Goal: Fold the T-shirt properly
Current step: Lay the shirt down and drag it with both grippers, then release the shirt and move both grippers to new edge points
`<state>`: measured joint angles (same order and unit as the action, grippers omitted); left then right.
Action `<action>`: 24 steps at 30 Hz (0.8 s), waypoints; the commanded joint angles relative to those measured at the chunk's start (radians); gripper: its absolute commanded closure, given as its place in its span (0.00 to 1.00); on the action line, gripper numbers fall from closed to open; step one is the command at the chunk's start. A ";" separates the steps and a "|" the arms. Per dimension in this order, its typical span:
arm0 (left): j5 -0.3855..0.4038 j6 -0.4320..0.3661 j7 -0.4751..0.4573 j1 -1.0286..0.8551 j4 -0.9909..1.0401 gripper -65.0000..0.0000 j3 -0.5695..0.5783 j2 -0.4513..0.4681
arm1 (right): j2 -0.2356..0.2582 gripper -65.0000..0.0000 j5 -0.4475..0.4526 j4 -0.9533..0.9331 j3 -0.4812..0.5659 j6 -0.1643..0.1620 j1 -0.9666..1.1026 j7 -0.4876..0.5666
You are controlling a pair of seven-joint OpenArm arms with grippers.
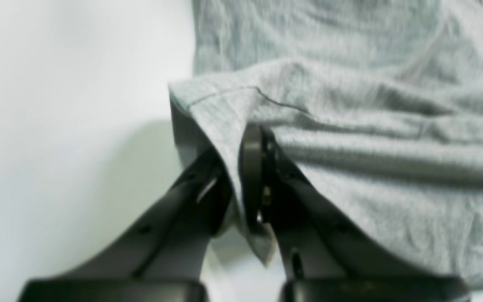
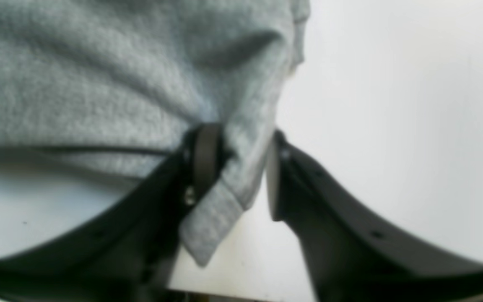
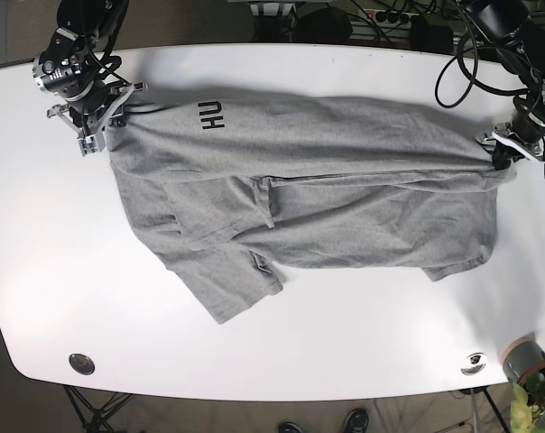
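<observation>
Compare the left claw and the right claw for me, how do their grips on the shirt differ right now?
The left claw pinches the T-shirt tightly, with its fingers nearly together; the right claw has a wider gap, fabric hanging against one finger only. In the base view the left claw holds the shirt's right end, the right claw its left end by the lettering. Both are black and grip a hemmed edge.

The T-shirt (image 3: 300, 198) lies spread across the middle of the counter (image 3: 345, 343), my right hand (image 3: 99, 122) at its ten o'clock corner and my left hand (image 3: 512, 158) at its three o'clock edge, with one sleeve (image 3: 227, 284) reaching toward seven o'clock.
</observation>
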<state>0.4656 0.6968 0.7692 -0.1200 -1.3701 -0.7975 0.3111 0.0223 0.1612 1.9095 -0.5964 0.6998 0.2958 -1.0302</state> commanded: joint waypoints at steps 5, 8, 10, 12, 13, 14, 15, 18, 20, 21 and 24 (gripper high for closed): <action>0.014 0.001 -0.020 0.003 -0.021 0.84 0.028 0.027 | 0.006 0.54 0.010 0.023 -0.001 -0.002 -0.013 0.017; 0.014 0.001 -0.020 0.003 -0.021 0.72 0.030 0.027 | 0.006 0.54 0.010 0.023 -0.001 -0.002 -0.027 0.017; 0.014 -0.001 -0.020 0.006 -0.021 0.60 0.030 0.026 | 0.009 0.54 0.010 0.022 -0.001 -0.002 -0.054 0.017; 0.014 -0.001 -0.020 0.007 -0.021 0.52 0.030 0.026 | 0.009 0.54 0.010 0.017 -0.001 -0.002 -0.080 0.017; 0.014 -0.001 -0.020 0.009 -0.021 0.49 0.030 0.027 | 0.009 0.54 0.005 0.014 -0.001 -0.002 -0.103 0.017; 0.014 -0.001 -0.020 0.009 -0.025 0.47 0.030 0.032 | 0.009 0.54 0.002 0.012 0.000 -0.002 -0.128 0.017; 0.014 -0.001 -0.020 0.009 -0.038 0.46 0.030 0.041 | 0.009 0.54 0.002 0.008 0.000 -0.002 -0.148 0.015; 0.015 -0.001 -0.020 0.009 -0.091 0.46 0.030 0.041 | 0.011 0.54 0.002 -0.023 0.003 -0.002 -0.209 0.012; 0.017 -0.001 -0.020 0.010 -0.131 0.46 0.030 0.040 | 0.017 0.54 0.001 -0.061 0.003 -0.002 -0.258 0.012; 0.017 -0.001 -0.020 0.010 -0.145 0.46 0.030 0.040 | 0.024 0.54 0.001 -0.080 0.003 -0.002 -0.277 0.012; 0.017 -0.001 -0.020 0.026 -0.183 0.47 0.028 0.040 | 0.051 0.54 -0.001 -0.163 0.049 -0.002 -0.341 0.015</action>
<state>0.4721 0.6941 0.7696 -0.1089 -1.5173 -0.7635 0.3298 0.0448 0.1509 1.7775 -0.5735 0.6994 -0.0109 -1.0325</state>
